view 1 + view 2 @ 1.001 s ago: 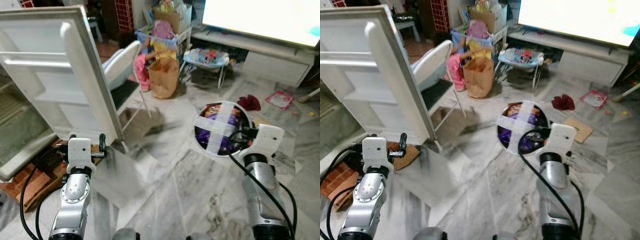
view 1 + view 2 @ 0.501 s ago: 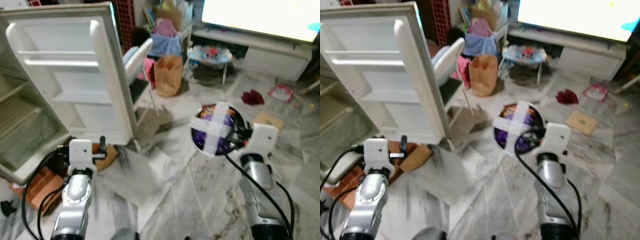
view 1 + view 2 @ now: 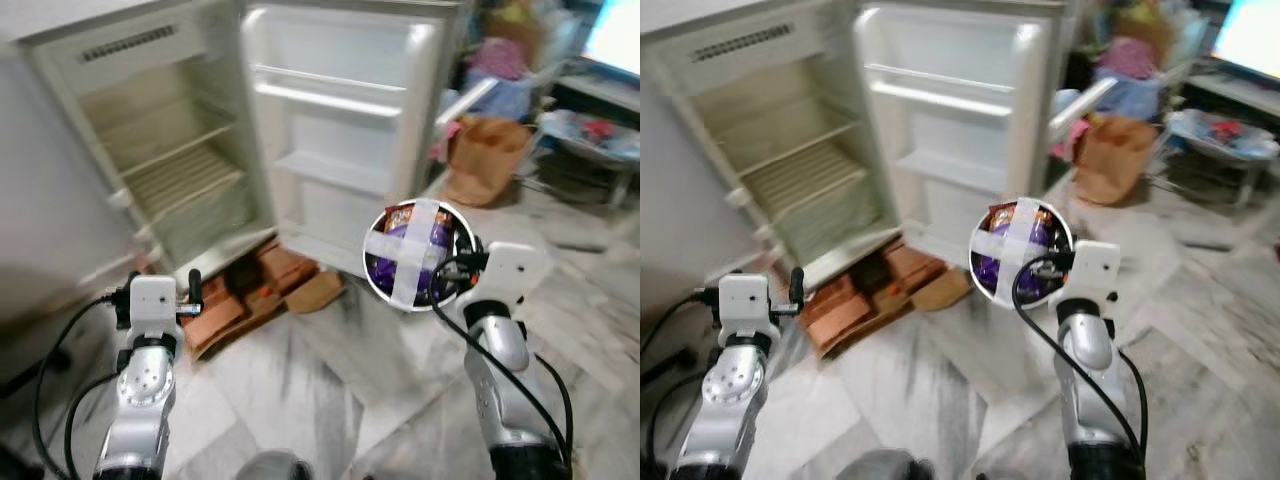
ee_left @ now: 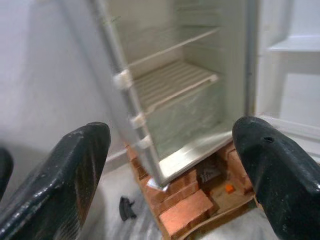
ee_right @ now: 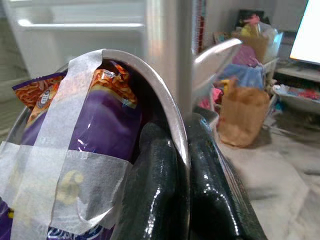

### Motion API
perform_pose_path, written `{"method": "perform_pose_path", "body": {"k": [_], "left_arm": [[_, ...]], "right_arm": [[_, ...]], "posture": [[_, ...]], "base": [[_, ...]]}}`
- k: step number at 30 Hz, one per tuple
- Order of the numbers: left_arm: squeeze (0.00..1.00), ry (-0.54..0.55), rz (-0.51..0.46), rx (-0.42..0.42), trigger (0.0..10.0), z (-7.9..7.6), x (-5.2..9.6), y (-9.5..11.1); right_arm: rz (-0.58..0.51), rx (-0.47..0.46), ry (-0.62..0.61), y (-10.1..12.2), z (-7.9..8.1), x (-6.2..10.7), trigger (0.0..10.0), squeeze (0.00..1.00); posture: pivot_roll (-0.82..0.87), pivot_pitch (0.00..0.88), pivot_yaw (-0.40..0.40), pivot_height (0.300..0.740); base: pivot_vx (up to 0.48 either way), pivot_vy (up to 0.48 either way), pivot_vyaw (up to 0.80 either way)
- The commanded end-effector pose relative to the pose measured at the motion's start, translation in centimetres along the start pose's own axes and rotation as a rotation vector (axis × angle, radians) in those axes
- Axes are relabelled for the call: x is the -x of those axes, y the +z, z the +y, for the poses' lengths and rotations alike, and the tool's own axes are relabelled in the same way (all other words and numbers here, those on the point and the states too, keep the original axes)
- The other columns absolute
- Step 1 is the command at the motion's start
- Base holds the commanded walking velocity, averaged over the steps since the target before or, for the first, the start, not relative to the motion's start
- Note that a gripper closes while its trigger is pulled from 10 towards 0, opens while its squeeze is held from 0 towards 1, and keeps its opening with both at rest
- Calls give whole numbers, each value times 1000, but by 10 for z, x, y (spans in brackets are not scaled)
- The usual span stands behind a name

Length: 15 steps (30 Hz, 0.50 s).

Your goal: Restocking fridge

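The white fridge [image 3: 170,170] stands open ahead on my left, its wire shelves bare, and its door [image 3: 340,130] is swung wide toward the middle. My right gripper [image 5: 182,137] is shut on the rim of a metal bowl [image 3: 380,285] held up in front of the door's lower part. The bowl holds purple and orange snack packets [image 5: 100,125] strapped in by a cross of white tape. My left gripper [image 4: 170,150] is open with nothing between its fingers [image 4: 75,165], low at the left and pointing at the fridge's lower shelves.
Red bricks [image 3: 250,290] and a flat piece of cardboard [image 3: 315,292] lie under the fridge's front. A brown paper bag [image 3: 485,160], a white chair and piled clutter sit behind the door on the right. Marble floor [image 3: 330,380] stretches between me and the fridge.
The camera has swung left, so the fridge interior has come into view and the room clutter has slid right. The bowl stays in my right gripper.
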<state>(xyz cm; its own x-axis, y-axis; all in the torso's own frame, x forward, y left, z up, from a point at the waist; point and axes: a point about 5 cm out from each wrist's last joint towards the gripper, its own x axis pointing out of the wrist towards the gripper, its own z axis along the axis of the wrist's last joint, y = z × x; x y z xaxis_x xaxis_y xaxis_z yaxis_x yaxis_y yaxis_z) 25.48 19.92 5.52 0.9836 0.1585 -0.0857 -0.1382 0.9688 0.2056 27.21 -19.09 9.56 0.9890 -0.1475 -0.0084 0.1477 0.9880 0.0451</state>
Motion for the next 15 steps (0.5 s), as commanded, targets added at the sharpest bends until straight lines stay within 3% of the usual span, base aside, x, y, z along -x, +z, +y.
{"method": "perform_pose_path", "body": {"k": [1,15], "left_arm": [[0,14,-2,-15,10000,4,0,0],[0,-15,-20,-56,10000,6,2,1]], "right_arm": [[-39,-9,22,9,6,-3,10000,0],[-44,-12,31,10,9,-5,10000,0]], "posture": [[-15,0,-2,740],[-5,0,-3,740]], "base": [[0,0,800],[0,0,800]]}}
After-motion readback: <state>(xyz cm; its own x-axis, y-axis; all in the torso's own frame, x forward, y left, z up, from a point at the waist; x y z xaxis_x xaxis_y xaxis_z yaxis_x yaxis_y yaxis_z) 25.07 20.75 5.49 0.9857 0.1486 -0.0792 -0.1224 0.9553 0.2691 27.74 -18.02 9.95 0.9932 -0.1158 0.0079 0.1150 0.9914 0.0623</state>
